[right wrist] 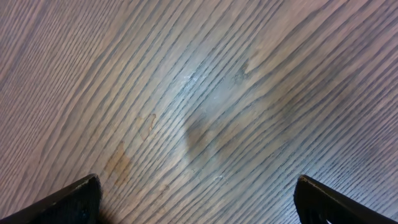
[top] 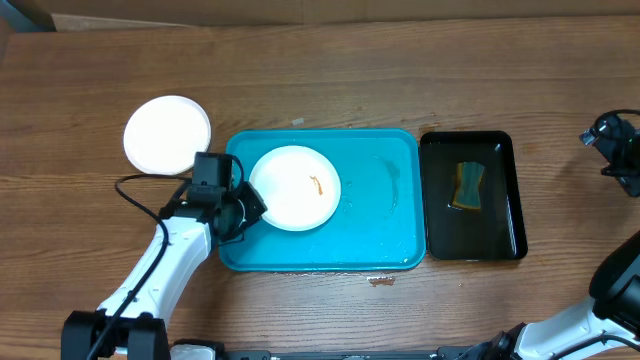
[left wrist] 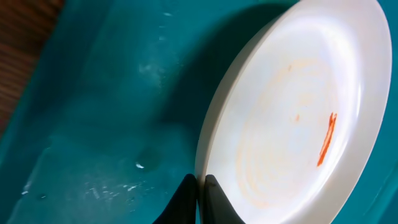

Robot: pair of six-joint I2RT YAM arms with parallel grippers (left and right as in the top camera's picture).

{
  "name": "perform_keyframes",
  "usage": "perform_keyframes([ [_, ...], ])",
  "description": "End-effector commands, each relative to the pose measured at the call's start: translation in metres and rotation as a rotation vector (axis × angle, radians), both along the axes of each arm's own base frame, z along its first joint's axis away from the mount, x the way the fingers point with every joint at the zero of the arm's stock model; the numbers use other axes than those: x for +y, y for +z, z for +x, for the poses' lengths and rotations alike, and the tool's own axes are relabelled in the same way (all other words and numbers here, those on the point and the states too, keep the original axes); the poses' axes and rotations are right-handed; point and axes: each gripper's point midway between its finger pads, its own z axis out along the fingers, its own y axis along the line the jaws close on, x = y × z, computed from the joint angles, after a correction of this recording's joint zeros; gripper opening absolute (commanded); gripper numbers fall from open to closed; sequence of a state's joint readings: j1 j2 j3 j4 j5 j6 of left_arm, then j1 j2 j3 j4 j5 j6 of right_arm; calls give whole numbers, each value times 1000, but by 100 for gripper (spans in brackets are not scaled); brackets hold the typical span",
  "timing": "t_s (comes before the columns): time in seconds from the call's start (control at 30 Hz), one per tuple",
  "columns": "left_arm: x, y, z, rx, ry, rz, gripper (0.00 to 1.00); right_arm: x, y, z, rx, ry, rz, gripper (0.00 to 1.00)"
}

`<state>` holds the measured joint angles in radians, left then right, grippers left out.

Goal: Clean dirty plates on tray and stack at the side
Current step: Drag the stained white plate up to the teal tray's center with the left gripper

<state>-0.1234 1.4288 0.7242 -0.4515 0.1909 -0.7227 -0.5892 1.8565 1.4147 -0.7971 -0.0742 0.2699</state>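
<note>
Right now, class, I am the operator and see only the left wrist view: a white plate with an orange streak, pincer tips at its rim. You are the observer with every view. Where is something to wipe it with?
Observer: A sponge lies in the black tray, right of the blue tray holding your dirty plate.
Operator: Is the other arm near it?
Observer: No. The right pincer hangs open over the table, right of both trays.
Operator: Any plates set aside?
Observer: One white plate sits on the table, left of the blue tray.
</note>
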Motion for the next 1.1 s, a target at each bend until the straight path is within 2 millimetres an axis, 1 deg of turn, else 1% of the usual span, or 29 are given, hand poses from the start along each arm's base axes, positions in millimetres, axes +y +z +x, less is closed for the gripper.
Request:
perform_keyframes([
  [0.0,-18,-4,3,-21,-85,0,7,-5,9,5,-25,-9,-14,100],
  [0.07,-31,-5,8,-49,-132,1,8,-5,9,5,-25,-9,-14,100],
  [0.2,-44,-3,14,-75,-184,26,16,-5,9,5,-24,-9,-14,100],
  [0.23,-46,0,17,-88,-203,34,20,-5,9,5,-25,-9,-14,100],
  [0.27,-49,8,22,-107,-230,44,26,-5,9,5,-25,-9,-14,100],
  [0.33,-49,19,28,-114,-244,61,33,-5,9,5,-25,-9,-14,100],
  [0.43,-38,42,34,-84,-230,133,41,-5,9,5,-24,-9,-15,100],
  [0.53,-34,62,34,-66,-261,178,43,-5,9,5,-25,-9,-14,100],
  [0.6,-34,66,33,-54,-267,180,43,-5,9,5,-24,-9,-15,100],
  [0.73,-35,55,24,-4,-275,170,44,-5,9,5,-24,-9,-14,100],
  [0.83,-41,45,19,38,-260,143,49,-5,9,5,-25,-9,-14,100],
  [0.97,-51,29,21,66,-262,140,50,-5,9,5,-24,-9,-14,100],
  [1.07,-58,13,24,87,-279,143,50,-5,9,5,-25,-10,-14,100],
])
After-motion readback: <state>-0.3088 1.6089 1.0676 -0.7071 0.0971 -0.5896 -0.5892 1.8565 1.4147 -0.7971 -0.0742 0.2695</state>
